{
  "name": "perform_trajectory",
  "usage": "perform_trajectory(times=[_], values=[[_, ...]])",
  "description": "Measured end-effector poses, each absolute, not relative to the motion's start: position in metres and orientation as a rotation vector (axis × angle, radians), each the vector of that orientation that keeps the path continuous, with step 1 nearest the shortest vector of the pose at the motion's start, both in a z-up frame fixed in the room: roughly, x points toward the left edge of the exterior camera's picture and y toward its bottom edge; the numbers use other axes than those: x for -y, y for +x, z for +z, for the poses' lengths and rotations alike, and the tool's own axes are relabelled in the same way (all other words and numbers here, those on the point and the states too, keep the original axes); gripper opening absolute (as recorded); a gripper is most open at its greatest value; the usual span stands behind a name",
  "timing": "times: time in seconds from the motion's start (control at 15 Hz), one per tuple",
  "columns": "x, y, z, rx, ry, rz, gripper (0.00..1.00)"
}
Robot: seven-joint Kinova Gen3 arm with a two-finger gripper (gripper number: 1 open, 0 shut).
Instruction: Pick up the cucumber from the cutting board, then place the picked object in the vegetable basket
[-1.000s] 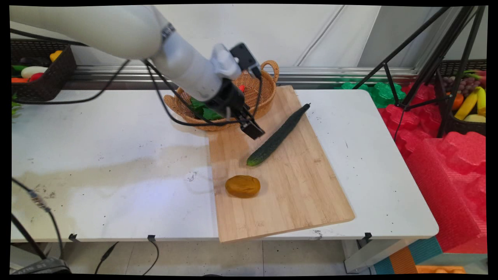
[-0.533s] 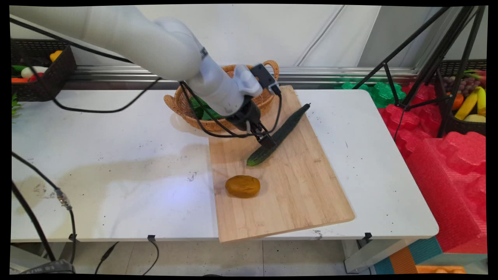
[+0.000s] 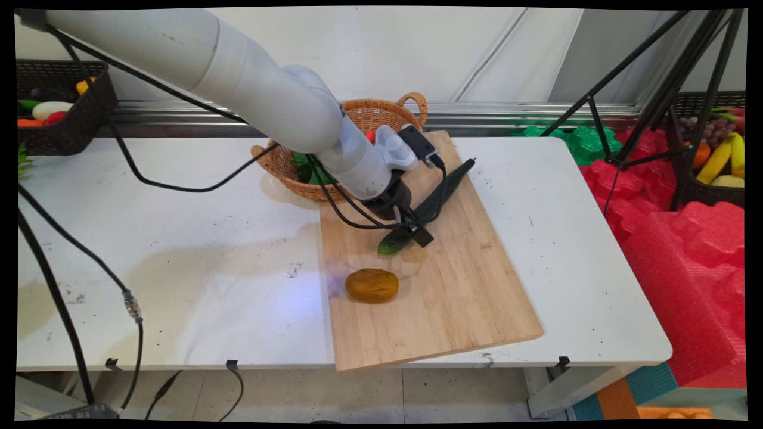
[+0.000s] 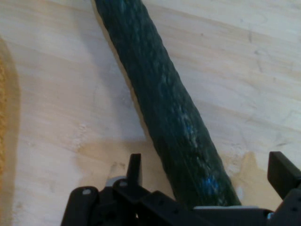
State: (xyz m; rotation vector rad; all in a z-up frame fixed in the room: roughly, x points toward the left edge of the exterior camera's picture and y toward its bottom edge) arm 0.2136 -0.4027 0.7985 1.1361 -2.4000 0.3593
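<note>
gripper (image 3: 413, 234) lowered over cucumber (image 3: 444, 192), fingers spread to either side of it.
cucumber is laid diagonally on the cutting board (image 3: 459, 298), long axis running from near-left end to far-right stem; fingers (image 4: 281, 173) are seen straddling it across that axis near the lower end, nothing pinched. brown potato (image 3: 372, 285) sits nearer, apart; wicker basket (image 3: 381, 113) behind.
</note>
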Motion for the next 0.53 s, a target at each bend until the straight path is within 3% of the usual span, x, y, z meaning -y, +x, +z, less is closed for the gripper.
perform_trajectory(times=[0.13, 0.2, 0.53], values=[[0.4023, 0.2106, 0.7924, 2.387, 1.167, 0.354, 1.00], [0.4017, 0.2098, 0.7904, 2.382, 1.180, 0.352, 0.00], [0.3946, 0.2075, 0.7877, 2.350, 1.235, 0.360, 0.00]])
